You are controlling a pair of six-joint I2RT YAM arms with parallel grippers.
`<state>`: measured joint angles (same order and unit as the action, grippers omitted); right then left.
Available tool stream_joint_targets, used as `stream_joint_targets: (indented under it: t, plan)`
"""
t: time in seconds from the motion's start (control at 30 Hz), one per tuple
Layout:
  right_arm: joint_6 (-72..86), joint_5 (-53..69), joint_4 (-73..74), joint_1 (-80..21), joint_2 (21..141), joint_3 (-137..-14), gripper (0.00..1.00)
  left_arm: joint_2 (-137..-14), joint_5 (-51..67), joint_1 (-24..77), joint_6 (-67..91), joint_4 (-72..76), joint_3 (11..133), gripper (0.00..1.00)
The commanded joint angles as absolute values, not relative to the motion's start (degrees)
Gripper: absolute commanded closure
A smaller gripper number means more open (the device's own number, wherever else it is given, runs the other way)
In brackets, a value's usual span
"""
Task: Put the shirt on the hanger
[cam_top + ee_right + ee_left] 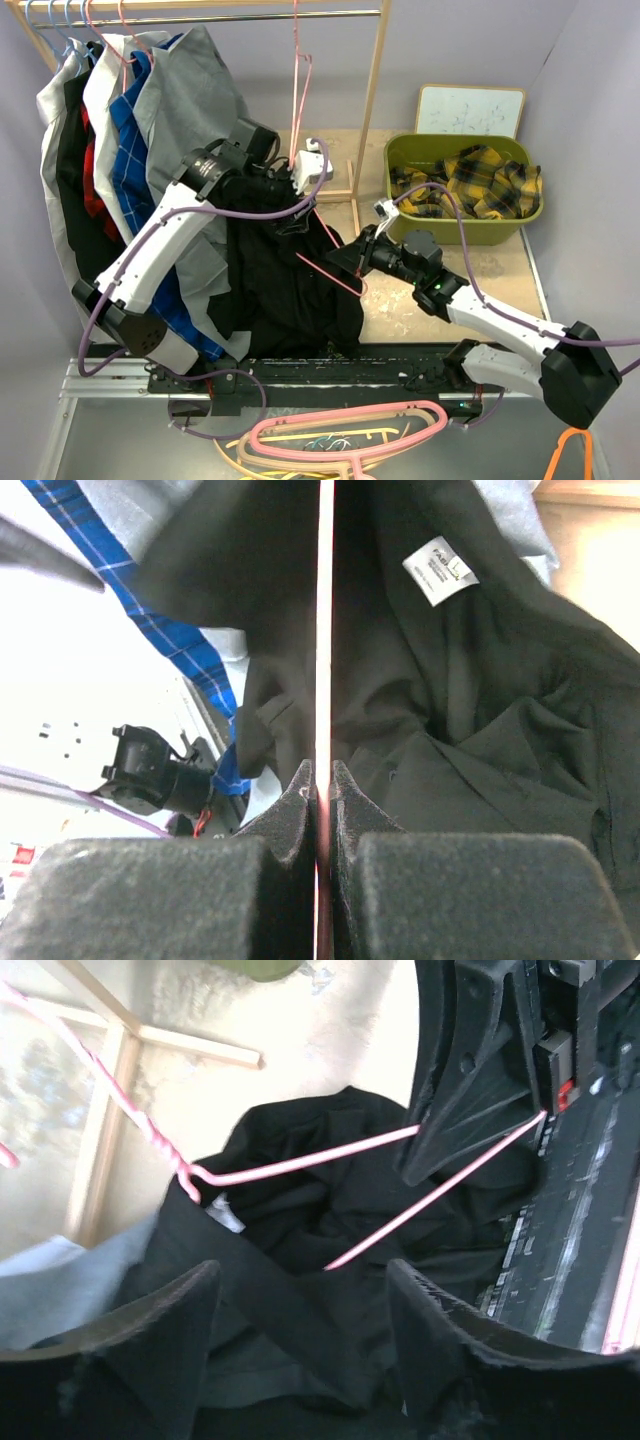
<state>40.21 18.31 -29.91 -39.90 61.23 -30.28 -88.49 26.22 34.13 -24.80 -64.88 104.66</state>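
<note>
Right wrist view: the right tool (322, 780) is pressed together, pinching the pink hanger (324, 630) wire. The left tool (302, 1270) hangs spread over the black shirt (290, 1215).

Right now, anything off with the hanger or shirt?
Yes. The hanger is askew: the right tool is shut on its wire, holding it out sideways. In the left wrist view one pink rod ends on the bunched shirt, loose or tucked under, can't tell. Left tool open above it.
</note>
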Motion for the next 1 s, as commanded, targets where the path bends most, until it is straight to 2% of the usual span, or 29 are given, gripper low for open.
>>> stream_joint_targets:
  t: [0.0, 0.03, 0.1, 0.2, 0.33, 0.5, 0.73, 0.97]
  plan:
    - [37.53, 14.12, -37.47, -40.07, 60.55, -28.95, 1.0, -84.71, 31.5, 28.07, -24.8, -60.5, 100.51, 0.18]
    - [37.17, 13.68, -39.07, -40.05, 60.41, -27.58, 1.0, -83.63, 34.49, 24.24, -24.4, -58.66, 98.5, 0.1]
    - [36.42, 13.2, -43.29, -40.04, 60.77, -24.89, 1.0, -80.96, 43.79, 15.84, -23.41, -53.96, 95.04, 0.0]
    - [35.51, 11.94, -47.2, -39.99, 63.07, -22.24, 1.0, -80.23, 50.76, 9.1, -25.53, -53.91, 94.77, 0.0]
    - [34.8, 12.19, -52.78, -40.01, 68.11, -20.68, 1.0, -82.93, 54.06, 8.38, -31.55, -55.81, 95.3, 0.0]
    - [33.87, 14.78, -60.54, -40.12, 74.74, -19.98, 1.0, -88.76, 64.09, 8.71, -44.25, -61.67, 96.89, 0.0]
    - [31.91, 13.56, -65.04, -40.3, 75.7, -17.92, 1.0, -107.88, 60.97, 12.8, -55.56, -81.83, 114.4, 0.0]
    - [29.93, 13.0, -63.05, -40.58, 72.88, -16.65, 1.0, -113.47, 57.8, 13.46, -55.84, -78.98, 116.0, 0.0]
